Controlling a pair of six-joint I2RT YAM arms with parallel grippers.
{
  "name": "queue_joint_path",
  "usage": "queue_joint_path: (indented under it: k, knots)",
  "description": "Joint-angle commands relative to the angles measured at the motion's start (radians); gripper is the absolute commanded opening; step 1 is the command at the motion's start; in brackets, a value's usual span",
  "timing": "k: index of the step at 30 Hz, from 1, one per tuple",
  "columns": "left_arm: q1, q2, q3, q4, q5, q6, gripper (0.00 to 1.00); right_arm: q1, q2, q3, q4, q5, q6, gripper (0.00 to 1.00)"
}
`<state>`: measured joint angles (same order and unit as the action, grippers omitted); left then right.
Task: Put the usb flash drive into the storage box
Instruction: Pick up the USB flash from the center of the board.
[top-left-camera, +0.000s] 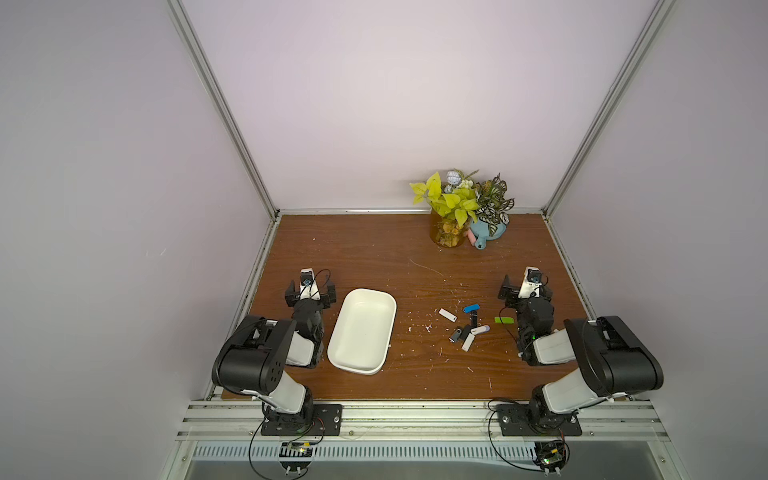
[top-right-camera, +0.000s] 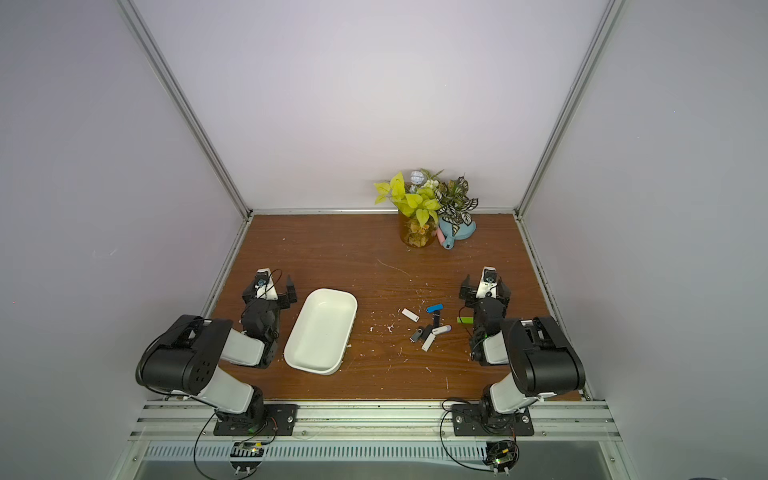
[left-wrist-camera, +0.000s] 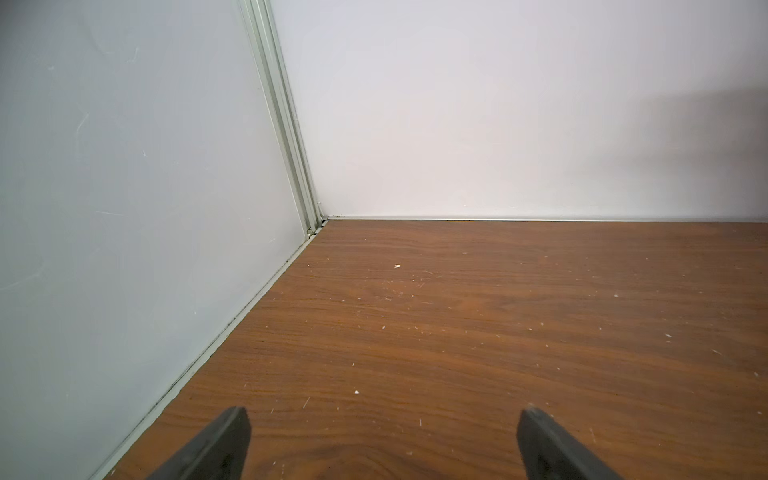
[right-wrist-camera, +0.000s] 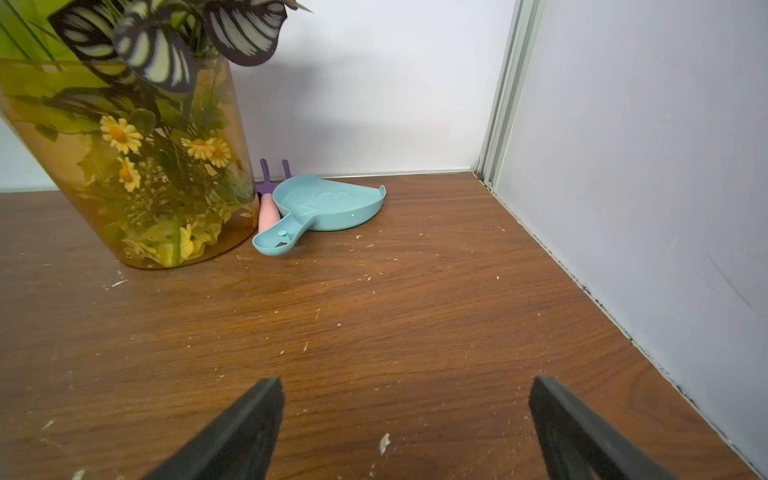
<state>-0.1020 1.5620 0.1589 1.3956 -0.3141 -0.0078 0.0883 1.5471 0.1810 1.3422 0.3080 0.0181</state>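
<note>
Nothing is picked up yet, so this looks like the very start: choosing a flash drive and reaching for it. The jaws of the right arm (top-left-camera: 536, 320) stand wide and empty, and so do those of the left arm (top-left-camera: 307, 320); both point at the far wall, low over the table (top-left-camera: 374, 249).

The flash drives (top-left-camera: 465, 328) lie in a loose heap behind the right jaws and to their inner side, out of the wrist view. There seem to be about seven, though they overlap too much to count surely. A green drive (top-left-camera: 503, 320) lies apart from the heap, just beside the right wrist.

The storage box (top-left-camera: 361, 328) is empty and sits just beside the left jaws on their inner side, running back along that arm.

Next, I'd judge, the right jaws must pull back, turn inward and come down over one drive lying clear of its neighbours.
</note>
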Motion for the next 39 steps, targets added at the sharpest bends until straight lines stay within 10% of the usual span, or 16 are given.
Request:
queue_joint_path:
  k: [1, 26, 31, 34, 37, 39]
  knots:
    - [0.010, 0.003, 0.005, 0.026, 0.010, 0.006, 1.00, 0.002, 0.001, 0.009, 0.040, -0.007, -0.006, 1.00]
    - [0.010, 0.000, 0.000, 0.029, 0.009, 0.007, 0.99, 0.015, -0.008, 0.009, 0.043, 0.053, -0.008, 1.00]
    - [-0.108, -0.266, -0.034, -0.054, -0.191, 0.092, 0.99, 0.124, -0.334, 0.119, -0.403, 0.216, -0.035, 1.00]
    - [-0.138, -0.547, -0.070, -0.176, -0.202, -0.124, 1.00, 0.108, -0.520, 0.127, -0.556, 0.228, 0.238, 1.00]
    - [-0.123, -0.841, -0.010, -0.699, -0.162, -0.554, 0.99, 0.074, -0.645, 0.091, -0.654, 0.029, 0.471, 0.99]
    - [-0.044, -0.918, 0.059, -0.887, 0.130, -0.594, 1.00, 0.064, -0.704, 0.110, -0.749, -0.160, 0.418, 1.00]
